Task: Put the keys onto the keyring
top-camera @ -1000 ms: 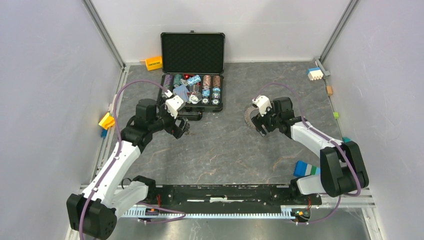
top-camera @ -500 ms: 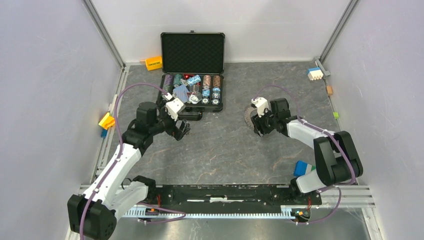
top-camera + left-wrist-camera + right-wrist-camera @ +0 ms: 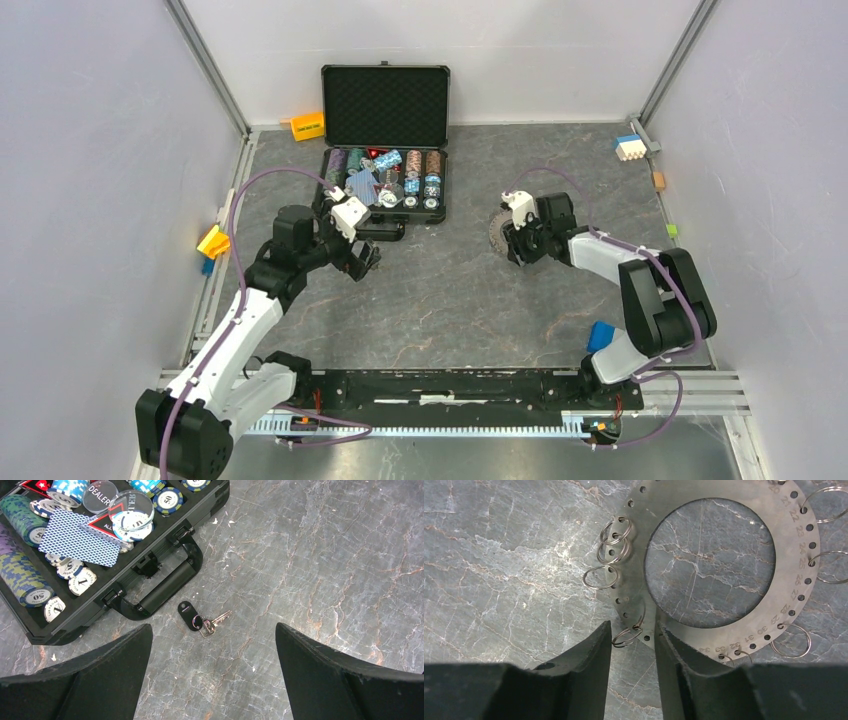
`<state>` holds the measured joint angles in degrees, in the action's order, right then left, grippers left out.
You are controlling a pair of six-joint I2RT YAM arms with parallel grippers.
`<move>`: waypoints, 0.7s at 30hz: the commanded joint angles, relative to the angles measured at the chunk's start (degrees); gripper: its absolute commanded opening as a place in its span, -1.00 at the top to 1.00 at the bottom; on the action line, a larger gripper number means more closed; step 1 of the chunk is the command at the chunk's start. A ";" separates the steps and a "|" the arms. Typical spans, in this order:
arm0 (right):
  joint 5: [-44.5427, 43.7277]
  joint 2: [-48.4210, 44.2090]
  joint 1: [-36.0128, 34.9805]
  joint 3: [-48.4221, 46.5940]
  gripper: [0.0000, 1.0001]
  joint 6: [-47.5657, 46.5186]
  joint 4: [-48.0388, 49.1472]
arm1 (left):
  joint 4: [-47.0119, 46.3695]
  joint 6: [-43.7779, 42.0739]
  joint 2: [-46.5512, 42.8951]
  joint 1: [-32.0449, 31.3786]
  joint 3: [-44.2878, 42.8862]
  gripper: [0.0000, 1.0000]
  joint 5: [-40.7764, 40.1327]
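Note:
The keys (image 3: 209, 623), a small silver bunch with a black oval fob, lie on the table just in front of the black case's handle (image 3: 167, 582). My left gripper (image 3: 364, 262) hovers over them, jaws wide open and empty. The keyring (image 3: 719, 560), a flat grey ring with numbered holes and several small split rings, is right of centre in the top view (image 3: 496, 233), lying flat on the table. My right gripper (image 3: 631, 630) is closing across its band, one finger outside the rim and one at the hole's edge, with a split ring (image 3: 626, 636) between the fingers.
An open black case (image 3: 385, 108) of poker chips and cards stands at the back centre. Small coloured blocks lie along the walls: orange (image 3: 307, 126), yellow (image 3: 212, 242), blue-white (image 3: 628, 147) and blue (image 3: 600, 335).
My right arm has lowered its gripper to the keyring. My left gripper stays open over the keys.

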<state>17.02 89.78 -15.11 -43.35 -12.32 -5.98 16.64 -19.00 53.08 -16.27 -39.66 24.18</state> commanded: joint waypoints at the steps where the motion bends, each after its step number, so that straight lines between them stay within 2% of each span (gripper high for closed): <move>1: -1.32 1.15 -0.09 -2.52 0.20 1.15 0.94 | -2.41 0.91 -0.94 -0.29 0.20 -0.97 1.33; 6: -2.91 0.28 -0.09 -2.63 0.44 0.89 0.03 | -2.41 0.88 -1.57 -0.34 0.46 -0.97 1.30; 13: -4.45 -1.76 -0.08 -4.40 1.00 -0.85 -2.12 | -2.41 -0.19 -1.40 -0.29 -0.10 -0.97 1.56; 18: -5.39 -7.84 -0.09 -4.64 1.00 -5.97 -4.60 | -1.88 -2.23 -0.58 -0.51 -2.44 -0.97 2.57; 21: -2.97 -13.22 -0.10 -4.47 1.00 -11.65 -7.34 | 0.30 -2.74 1.22 -1.09 -6.03 -0.93 5.47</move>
<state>12.56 84.27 -15.11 -45.54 -16.49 -10.96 16.67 -19.44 52.90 -16.49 -40.12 24.99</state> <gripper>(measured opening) 0.012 0.980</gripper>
